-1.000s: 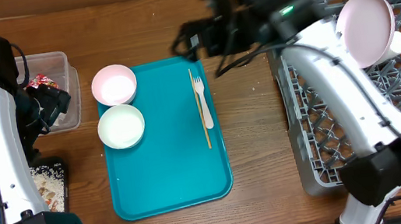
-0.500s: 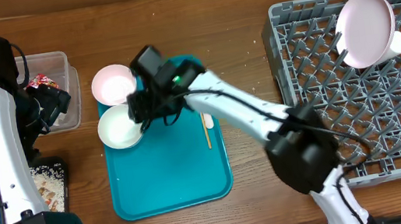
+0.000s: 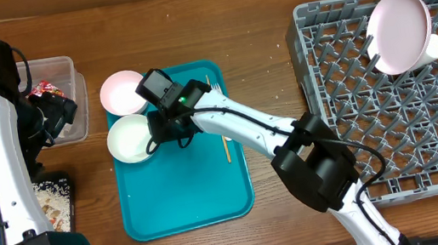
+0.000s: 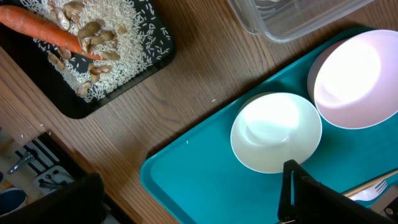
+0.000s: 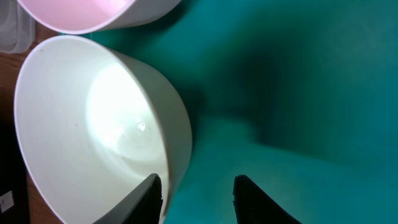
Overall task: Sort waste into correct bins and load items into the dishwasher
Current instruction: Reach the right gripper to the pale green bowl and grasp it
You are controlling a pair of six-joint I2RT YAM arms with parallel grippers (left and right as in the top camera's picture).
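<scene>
A pink and a white bowl sit at the left of the teal tray (image 3: 186,196): the far bowl (image 3: 123,93) and the near bowl (image 3: 127,140). My right gripper (image 3: 154,136) is at the near bowl's right rim. In the right wrist view the right gripper (image 5: 196,180) straddles the wall of the near bowl (image 5: 93,124), one finger inside and one outside with a gap, half closed and not clamped. The fork (image 3: 226,145) lies on the tray. A pink plate (image 3: 398,24) and white cup (image 3: 434,46) stand in the grey dish rack (image 3: 410,138). My left gripper (image 3: 51,120) hangs open and empty by the clear tub (image 3: 57,72).
The clear tub holds a red wrapper (image 3: 47,88). A black tray (image 4: 81,109) at the left front edge carries rice and a carrot (image 4: 40,28). Through the left wrist camera I see both bowls (image 4: 277,132) and the fork's head (image 4: 376,186) on the teal tray.
My right arm swung from the rack's side across to the bowls and lowered onto the near bowl's rim, its jaws narrowing. The left arm has not moved.
</scene>
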